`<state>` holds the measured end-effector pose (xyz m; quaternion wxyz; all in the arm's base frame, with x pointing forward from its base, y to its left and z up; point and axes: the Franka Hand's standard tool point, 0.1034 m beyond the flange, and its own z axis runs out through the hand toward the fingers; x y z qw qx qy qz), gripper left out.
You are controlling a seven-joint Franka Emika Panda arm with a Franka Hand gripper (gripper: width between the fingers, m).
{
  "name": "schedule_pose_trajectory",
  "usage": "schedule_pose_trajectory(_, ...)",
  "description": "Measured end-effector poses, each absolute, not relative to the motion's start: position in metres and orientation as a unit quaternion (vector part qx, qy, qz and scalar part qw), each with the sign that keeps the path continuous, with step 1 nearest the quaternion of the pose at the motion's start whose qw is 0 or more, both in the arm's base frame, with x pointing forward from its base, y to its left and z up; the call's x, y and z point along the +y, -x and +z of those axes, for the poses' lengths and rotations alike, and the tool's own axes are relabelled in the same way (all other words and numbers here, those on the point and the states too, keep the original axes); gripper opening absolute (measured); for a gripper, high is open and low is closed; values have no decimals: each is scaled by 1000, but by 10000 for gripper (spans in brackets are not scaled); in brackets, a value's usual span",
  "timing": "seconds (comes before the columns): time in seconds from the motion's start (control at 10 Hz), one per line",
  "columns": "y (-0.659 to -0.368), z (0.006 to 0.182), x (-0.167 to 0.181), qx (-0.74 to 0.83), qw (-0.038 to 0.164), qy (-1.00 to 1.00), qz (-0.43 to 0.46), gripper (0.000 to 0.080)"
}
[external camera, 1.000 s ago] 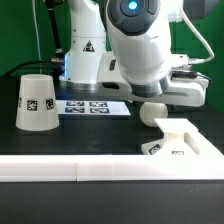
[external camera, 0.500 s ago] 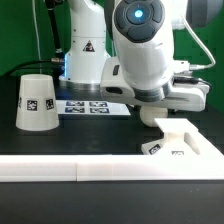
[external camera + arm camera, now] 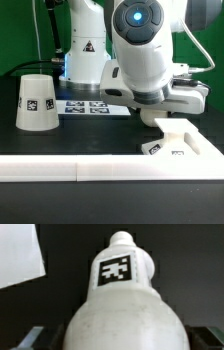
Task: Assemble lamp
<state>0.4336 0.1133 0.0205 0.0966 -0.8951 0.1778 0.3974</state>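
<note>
The claw (image 3: pixel 118 339) grasps the white plastic ball-shaped bulb (image 3: pixel 120 297) with a square tag, just behind the low angular white base (image 3: pixel 183 140).

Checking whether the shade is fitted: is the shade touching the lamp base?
Apart. The exterior view shows the shade standing at its left and the base at its right, with a stretch of dark table between them.
</note>
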Motion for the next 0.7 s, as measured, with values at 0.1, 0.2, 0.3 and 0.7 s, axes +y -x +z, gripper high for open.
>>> schedule_pose_trajectory(0.1, -434, 21, 113, 178, 97, 895, 397, 576)
schedule_pose_trajectory(0.2, -434, 22, 111, 174, 99, 895, 398, 576)
schedule_pose_trajectory(0.3, -438, 30, 103, 175, 102, 895, 398, 576)
schedule_pose_trajectory(0.7, -468, 89, 88, 164, 123, 887, 414, 577)
